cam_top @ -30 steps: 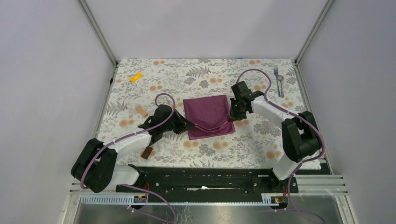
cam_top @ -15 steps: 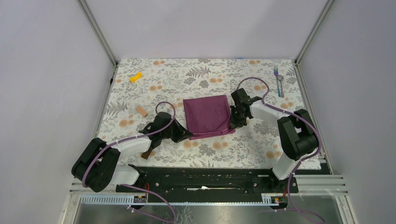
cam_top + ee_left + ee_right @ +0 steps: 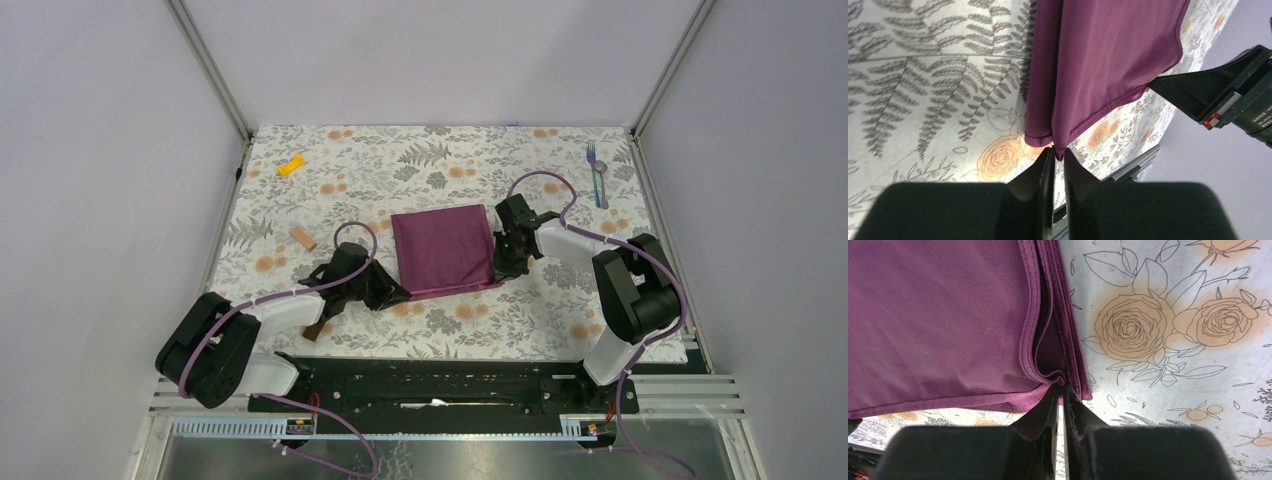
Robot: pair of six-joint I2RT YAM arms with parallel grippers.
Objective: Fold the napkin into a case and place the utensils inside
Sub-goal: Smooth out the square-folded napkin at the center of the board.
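Top external view: my two arms reach in from the near edge to a soft plum-magenta cloth napkin (image 3: 445, 245), folded to a rough square and lying flat mid-table on the grey-and-orange floral table covering (image 3: 400, 160). My left gripper (image 3: 398, 294) is pinched on the napkin's near-left corner, jaws almost touching with only cloth between them. My right gripper (image 3: 498, 270) is clamped the same way on the near-right corner, where the wrist camera shows several stacked layers and a raised hem meeting my fingertips.

I judge the cloth light and limp, with no stiffness of its own. It will sag wherever I do not support it, and the stacked layers look free to slide over one another. The matte weave should grip my pads well enough. The hemmed corners are the sensible hold, taken deep enough to catch every layer, with both corners carried together so the fold line stays straight.

At the far right, well apart from the napkin, lie the utensils, a thin bluish-purple fork (image 3: 592, 160) and a silvery-grey spoon (image 3: 601, 190). They look stiff, slick and low to the table, so I would take each across its handle. A small yellow piece (image 3: 290, 165) sits far left, and a tan block (image 3: 303, 238) lies left of the napkin.
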